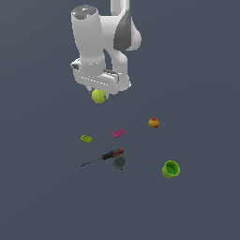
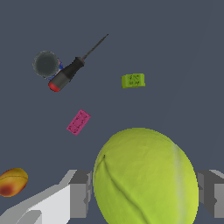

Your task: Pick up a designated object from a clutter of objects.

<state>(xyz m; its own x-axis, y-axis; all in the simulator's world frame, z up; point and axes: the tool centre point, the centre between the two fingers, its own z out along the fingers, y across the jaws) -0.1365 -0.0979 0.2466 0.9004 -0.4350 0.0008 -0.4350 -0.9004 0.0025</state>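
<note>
open floor all round a small, loose scatter of obstacles

the gripper [image 1: 99, 92] hangs high above the floor, jaws closed on the tennis ball [image 1: 99, 96], with clear air beneath it. below, the green brick [image 1: 86, 138] and magenta brick [image 1: 118, 133] lie apart with a passable gap between them. the screwdriver [image 1: 104, 156] lies flat nearer the camera, its handle end just beside the dark-topped can, so that pair forms one tight block. the red-yellow fruit [image 1: 153, 123] and the green cup [image 1: 171, 169] sit well apart toward the exterior view's right, with wide lanes around each.
</note>
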